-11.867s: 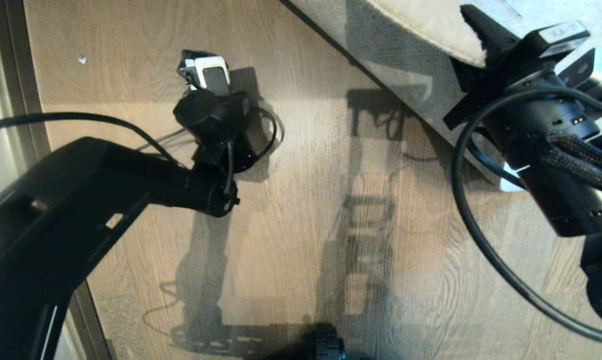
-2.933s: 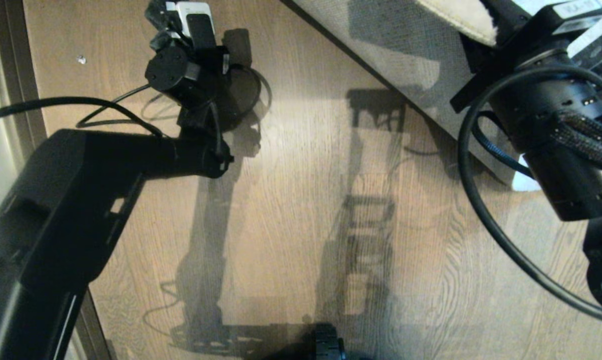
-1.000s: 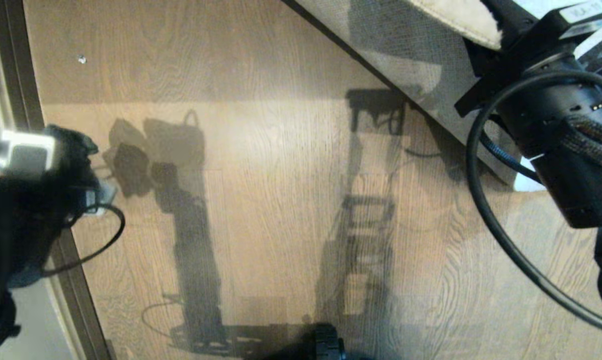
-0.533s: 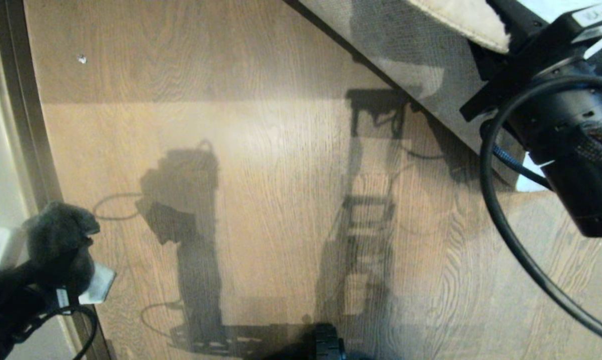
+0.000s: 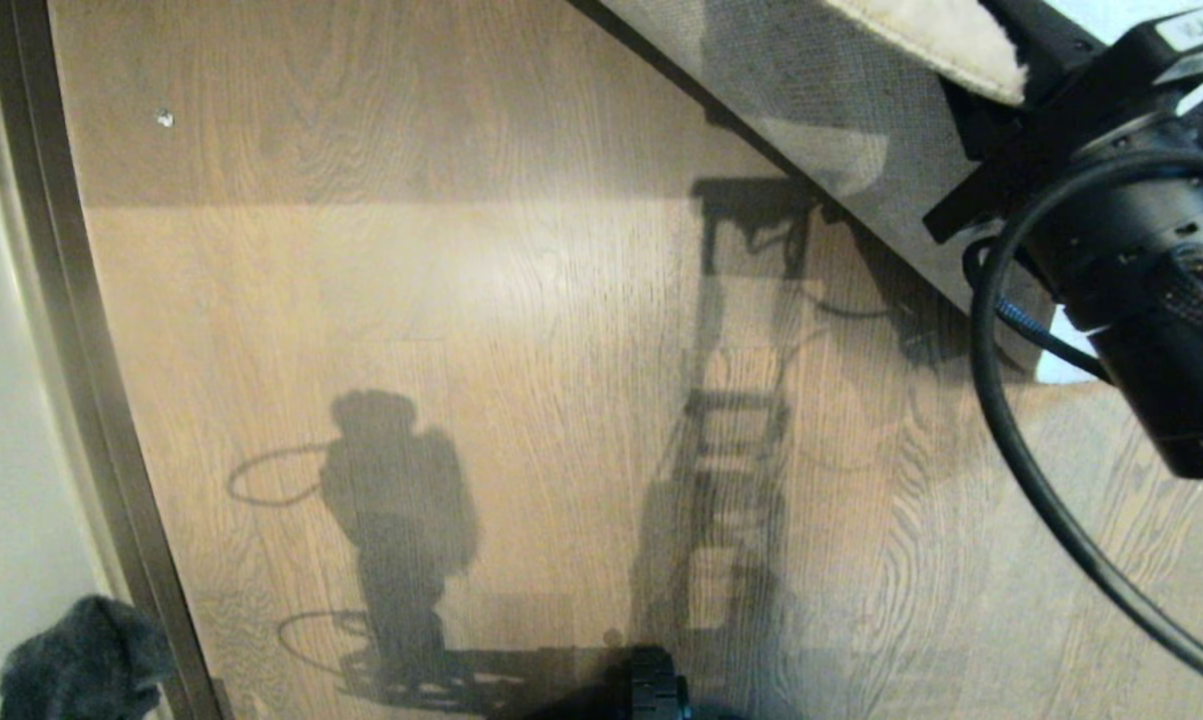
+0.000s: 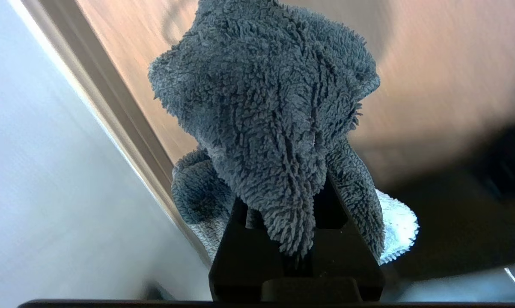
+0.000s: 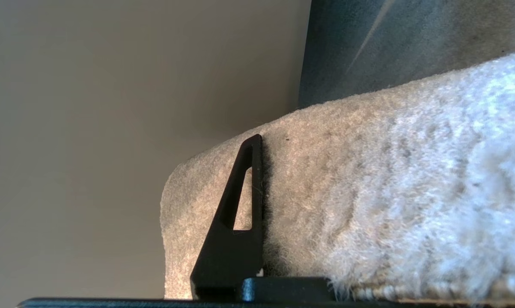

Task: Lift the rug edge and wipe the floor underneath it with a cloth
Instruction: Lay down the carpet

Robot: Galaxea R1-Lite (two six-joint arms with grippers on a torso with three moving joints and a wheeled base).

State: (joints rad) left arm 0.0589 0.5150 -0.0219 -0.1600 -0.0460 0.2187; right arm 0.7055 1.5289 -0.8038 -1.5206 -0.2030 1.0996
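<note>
Nearest, at the lower left corner of the head view: the cloth [image 5: 81,655], a dark grey fuzzy wad, held up over the pale strip beyond the dark threshold bar [image 5: 91,370]. Left wrist view shows the left gripper [image 6: 295,239] clenched on the cloth [image 6: 274,111], which bunches up and out past the fingertips along the gripper's axis; a lighter fold hangs to one side.

The floor [image 5: 521,330], brown wood-grain planks, fills the middle, crossed by arm and base shadows. A small pale speck [image 5: 164,119] sits far left.

Farther, upper right: the rug edge [image 5: 781,150] runs diagonally, long axis from the top centre down toward the right. A flap is lifted, cream underside [image 5: 946,40] showing. The right gripper [image 5: 1001,70] is closed on that flap; the right wrist view shows a black finger [image 7: 233,231] pressed against the pile [image 7: 368,205], the opposite finger hidden behind the rug.

Change since half a second ago: the left arm has pulled back, the held cloth shifting in the head view from mid-left to the bottom corner. Right arm and rug flap unchanged.
</note>
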